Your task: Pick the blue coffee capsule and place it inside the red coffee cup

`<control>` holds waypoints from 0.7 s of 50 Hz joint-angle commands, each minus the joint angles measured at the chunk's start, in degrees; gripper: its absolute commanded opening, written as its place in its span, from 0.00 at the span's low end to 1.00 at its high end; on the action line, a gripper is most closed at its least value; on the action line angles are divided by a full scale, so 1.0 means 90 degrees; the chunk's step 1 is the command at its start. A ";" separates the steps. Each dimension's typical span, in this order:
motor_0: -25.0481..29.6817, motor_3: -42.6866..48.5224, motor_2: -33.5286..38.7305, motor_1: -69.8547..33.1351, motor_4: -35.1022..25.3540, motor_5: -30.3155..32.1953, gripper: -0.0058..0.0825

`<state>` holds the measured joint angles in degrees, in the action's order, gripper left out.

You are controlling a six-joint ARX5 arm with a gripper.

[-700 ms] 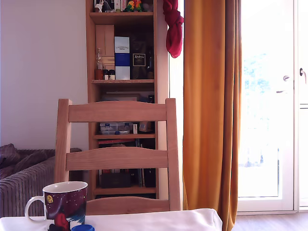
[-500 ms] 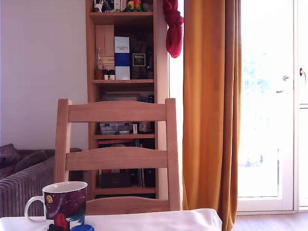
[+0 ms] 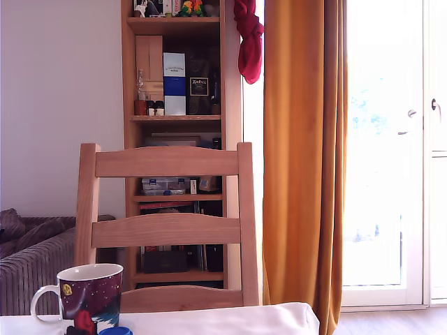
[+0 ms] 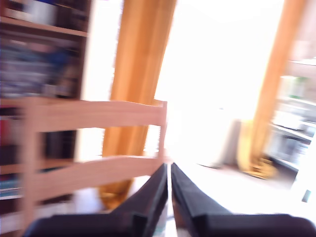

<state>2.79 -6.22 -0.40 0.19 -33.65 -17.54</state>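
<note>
mugs: 1 red coffee cup [image 3: 90, 295] | capsules: 1 blue coffee capsule [image 3: 115, 331] | chairs: 1 wooden chair [image 3: 165, 230] | curtains: 2 orange curtains [image 3: 303, 160]

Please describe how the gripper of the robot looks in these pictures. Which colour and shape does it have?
Only the wrist view shows the gripper. It has two black fingers, broad at the base and tapering to narrow tips. The picture is blurred, and no cables or markings can be made out.

Red coffee cup [image 3: 89, 295] on table [image 3: 230, 319], blue coffee capsule [image 3: 115, 331] just beside, chair [image 3: 164, 230] behind.
</note>
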 commanded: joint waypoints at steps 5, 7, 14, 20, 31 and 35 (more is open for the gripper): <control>0.0398 0.0270 0.0056 -0.0216 -0.0124 -0.0051 0.04; 0.0493 0.0386 0.0056 -0.0374 -0.0117 -0.0007 0.04; 0.0816 0.0505 0.0056 -0.1110 -0.0017 0.0408 0.05; 0.1061 0.0321 0.0056 -0.1758 0.0323 0.0493 0.23; 0.1702 -0.0328 0.0027 -0.2987 0.0988 0.0396 0.86; 0.1899 -0.0420 -0.0032 -0.3463 0.1246 0.0481 0.86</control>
<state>19.05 -8.97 -0.40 -28.80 -23.42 -13.74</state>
